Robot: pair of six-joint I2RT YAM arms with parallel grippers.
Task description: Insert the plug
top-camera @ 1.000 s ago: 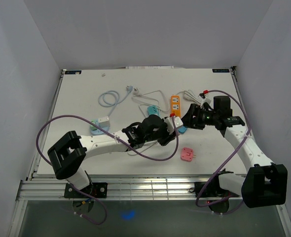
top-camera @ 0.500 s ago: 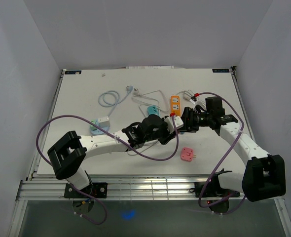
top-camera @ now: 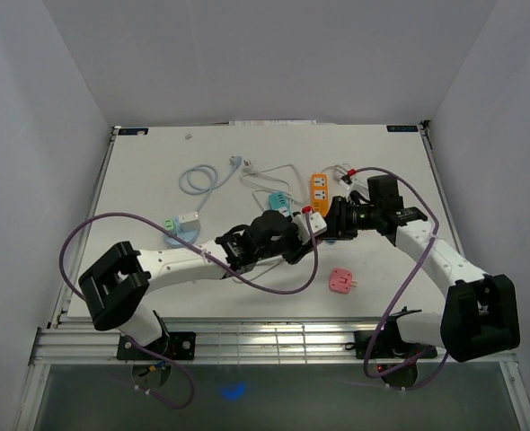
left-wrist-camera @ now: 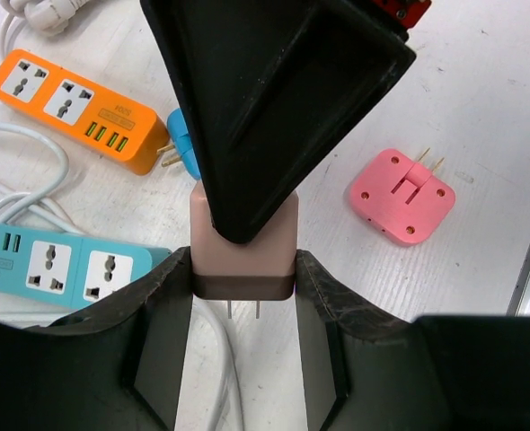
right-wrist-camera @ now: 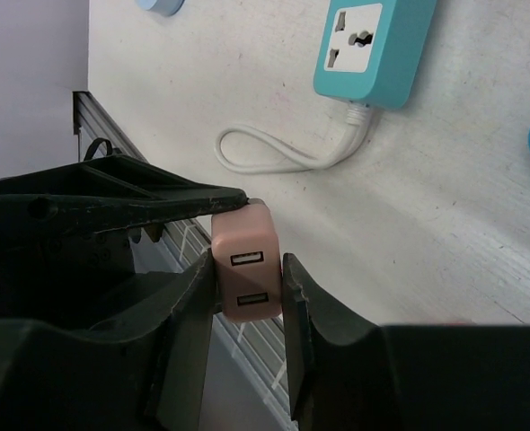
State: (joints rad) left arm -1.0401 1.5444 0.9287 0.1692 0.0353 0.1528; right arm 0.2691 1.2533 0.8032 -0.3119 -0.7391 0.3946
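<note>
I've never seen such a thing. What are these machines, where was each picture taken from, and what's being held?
Two robot arms are bolted to a white table. The wide picture looks down from above: left arm on the left, right arm on the right. The two close-ups come from a camera on each wrist. On the table lie an orange power strip, a teal power strip, a flat pink square adapter and white cables. Both arms' jaws grip one pale pink charger block between them; its two metal prongs show in the left wrist picture.
</note>
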